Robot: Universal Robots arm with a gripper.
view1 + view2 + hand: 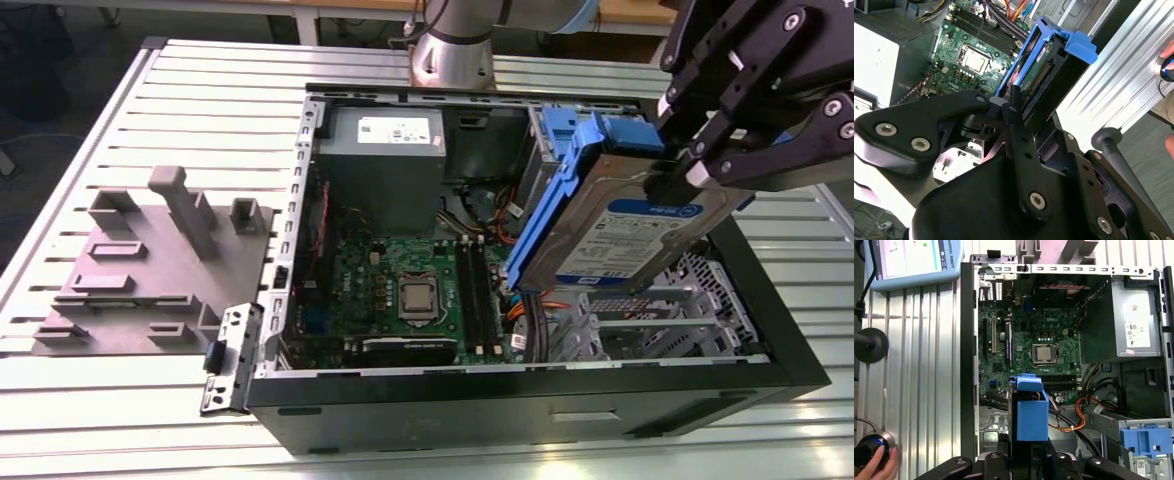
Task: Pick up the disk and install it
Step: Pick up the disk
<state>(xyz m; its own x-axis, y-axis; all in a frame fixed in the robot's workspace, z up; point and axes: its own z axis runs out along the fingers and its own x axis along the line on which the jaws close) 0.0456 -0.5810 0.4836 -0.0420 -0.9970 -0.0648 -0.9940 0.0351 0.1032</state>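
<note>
The disk (625, 232), a silver-grey hard drive with a white-and-blue label in a blue plastic carrier, hangs tilted over the right side of the open computer case (534, 390) in the exterior view. My gripper (689, 172) is shut on the disk's upper end, coming in from the exterior view's upper right. In the second wrist view the disk (1040, 64) stands edge-on beyond my black fingers (1010, 102), above the motherboard. In the first wrist view the blue carrier (1031, 412) sits between the gripper's links, over the case's lower bay area.
Inside the case lie the green motherboard (414, 285), a grey power-supply box (383, 150) and a blue latch piece (1146, 439) by the drive cage. A grey fixture (147, 260) stands at the exterior view's left. A hand (876, 465) rests on a round knob; a pendant (914, 260) lies nearby.
</note>
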